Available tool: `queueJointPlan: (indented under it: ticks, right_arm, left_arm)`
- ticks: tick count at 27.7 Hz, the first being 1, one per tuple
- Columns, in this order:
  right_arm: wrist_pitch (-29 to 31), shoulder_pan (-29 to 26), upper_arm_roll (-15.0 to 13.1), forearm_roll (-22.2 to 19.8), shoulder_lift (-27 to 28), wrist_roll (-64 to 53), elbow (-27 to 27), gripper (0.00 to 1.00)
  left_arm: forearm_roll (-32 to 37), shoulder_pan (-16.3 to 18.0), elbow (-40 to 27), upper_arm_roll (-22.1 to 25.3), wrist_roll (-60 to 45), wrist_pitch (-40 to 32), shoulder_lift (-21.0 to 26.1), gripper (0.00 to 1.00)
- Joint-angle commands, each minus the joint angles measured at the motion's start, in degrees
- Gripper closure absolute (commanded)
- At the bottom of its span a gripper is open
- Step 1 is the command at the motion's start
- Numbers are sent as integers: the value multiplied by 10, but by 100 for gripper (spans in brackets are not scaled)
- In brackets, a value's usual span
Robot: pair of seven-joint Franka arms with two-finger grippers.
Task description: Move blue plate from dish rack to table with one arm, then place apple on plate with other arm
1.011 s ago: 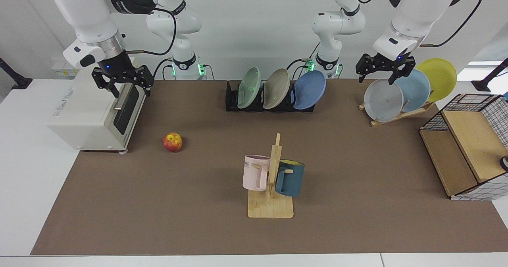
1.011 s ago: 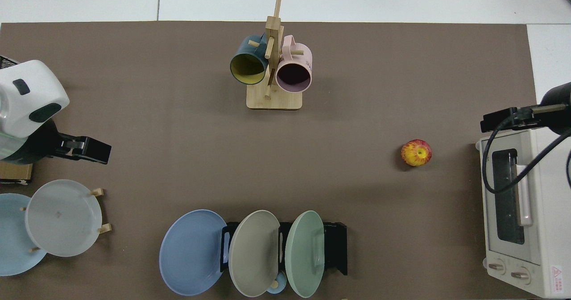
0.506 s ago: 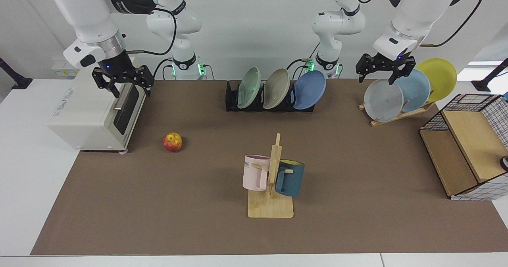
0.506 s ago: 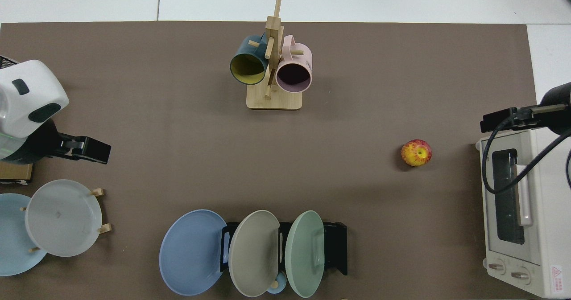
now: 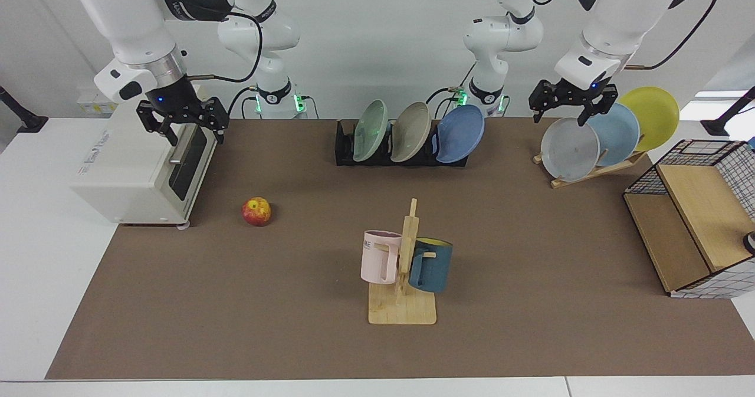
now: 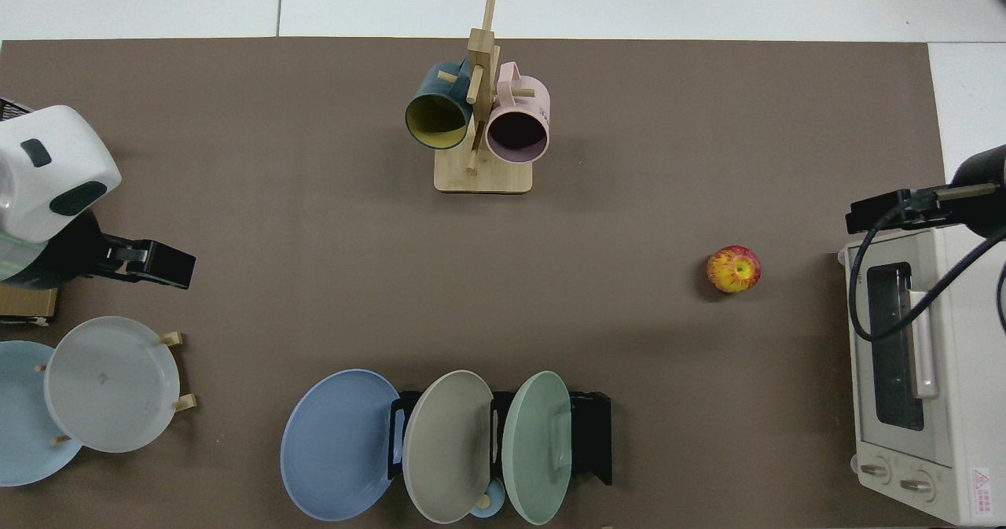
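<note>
The blue plate [image 5: 460, 133] [image 6: 338, 444] leans in the end slot of the black dish rack [image 5: 344, 149] [image 6: 593, 435], beside a beige and a green plate. The apple [image 5: 256, 211] [image 6: 733, 269] lies on the brown mat of the table [image 5: 295, 302] near the toaster oven. My left gripper [image 5: 565, 112] [image 6: 157, 266] hangs open over the mat in front of the grey plate on the wooden stand, well to the side of the dish rack. Open and empty, my right gripper [image 5: 187, 130] [image 6: 888, 213] hovers above the toaster oven's door, about level with the apple from front to back.
A white toaster oven [image 5: 141, 167] stands at one end of the mat. A wooden stand [image 5: 590, 170] holds grey, pale blue and yellow plates. A mug tree [image 5: 404, 267] carries a pink and a dark blue mug. A wire-and-wood shelf box [image 5: 690, 220] sits at the other end.
Nothing has moved.
</note>
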Motion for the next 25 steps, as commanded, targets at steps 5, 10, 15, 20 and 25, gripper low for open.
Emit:
queueJointPlan:
  ticks: [5,10,15,20,25]
  right_arm:
    - [-16,-1,-1,6,8,-16,15,0]
    - [-23,-1,-1,7,11,-15,17,0]
    - [-22,-1,-1,2,17,-15,21,0]
    - [-22,-1,-1,2,30,-15,32,0]
    - [-22,-1,0,6,39,-15,43,0]
  left_arm:
    - [-7,1,4,2,3,-7,-4,0]
    - [-7,1,5,2,3,-7,-4,0]
    - [-7,1,5,2,3,-7,-4,0]
    - [-7,1,5,2,3,-7,-4,0]
    - [-7,1,5,2,3,-7,-4,0]
